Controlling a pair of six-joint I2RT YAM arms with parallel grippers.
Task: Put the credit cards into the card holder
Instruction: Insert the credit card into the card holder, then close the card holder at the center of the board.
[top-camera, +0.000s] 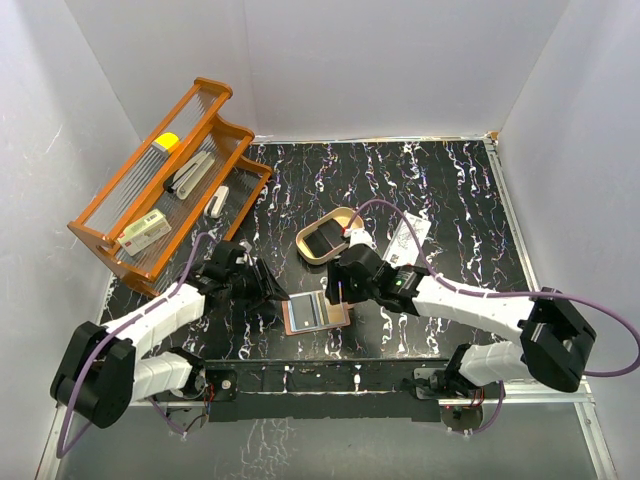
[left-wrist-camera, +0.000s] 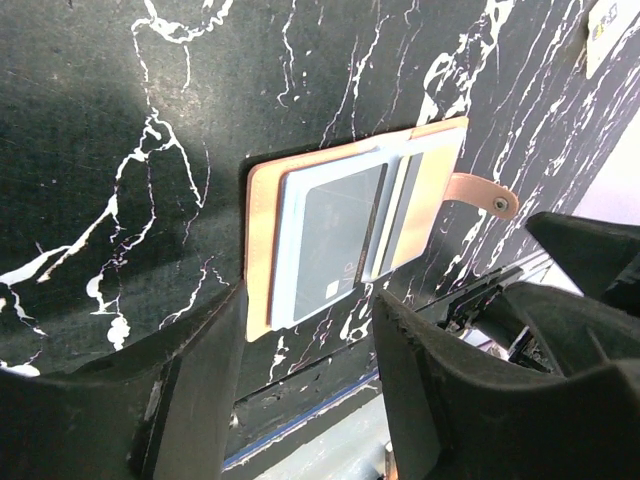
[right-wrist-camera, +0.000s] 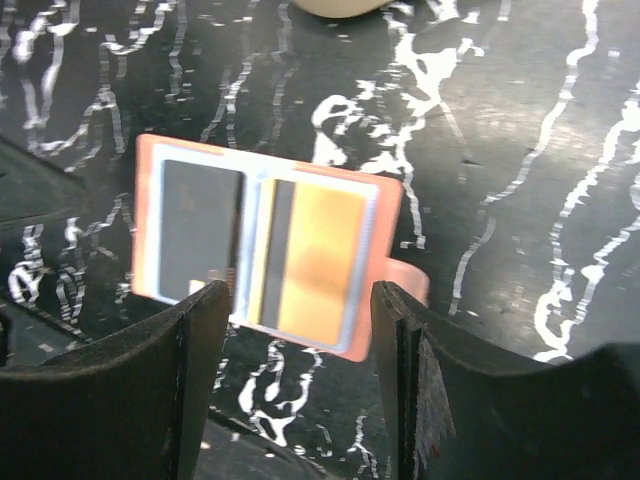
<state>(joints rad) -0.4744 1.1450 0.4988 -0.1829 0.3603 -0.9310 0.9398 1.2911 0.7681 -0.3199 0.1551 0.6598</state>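
Observation:
The reddish-brown card holder (top-camera: 291, 318) lies open and flat on the black marbled table near the front. A dark card (left-wrist-camera: 335, 235) sits in its one clear pocket and an orange card (right-wrist-camera: 315, 260) in the other. The strap tab (left-wrist-camera: 480, 192) sticks out sideways. My left gripper (top-camera: 272, 297) hovers at the holder's left edge, open, with nothing between its fingers (left-wrist-camera: 205, 370). My right gripper (top-camera: 340, 293) stands open just above the holder's (right-wrist-camera: 388, 250) right half, also empty. A white printed card (top-camera: 408, 240) lies on the table to the right of the tray.
A tan oval tray (top-camera: 303, 243) stands just behind the holder. The large orange wire rack (top-camera: 165, 180) with several items fills the back left. White walls close in the table on three sides.

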